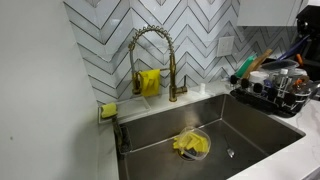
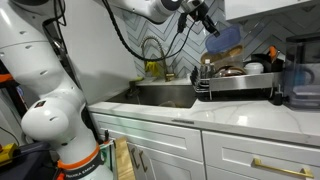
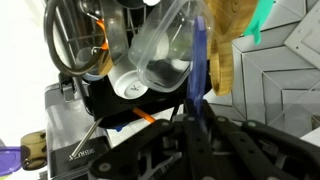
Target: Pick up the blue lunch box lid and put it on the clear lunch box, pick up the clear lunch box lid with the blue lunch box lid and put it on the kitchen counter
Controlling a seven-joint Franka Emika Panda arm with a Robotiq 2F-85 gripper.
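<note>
The gripper [image 2: 208, 22] is clamped on the blue lunch box lid [image 2: 226, 40], which hangs edge-on beneath it, over the dish rack [image 2: 240, 88]. The clear lunch box [image 3: 160, 55] sits below and aside (tilted in the rack), so the lid should probably be turned to match its rim before lowering.

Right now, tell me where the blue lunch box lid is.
In an exterior view the blue lunch box lid is held in the gripper, up in the air above the dish rack, toward the picture's right of the sink.
</note>
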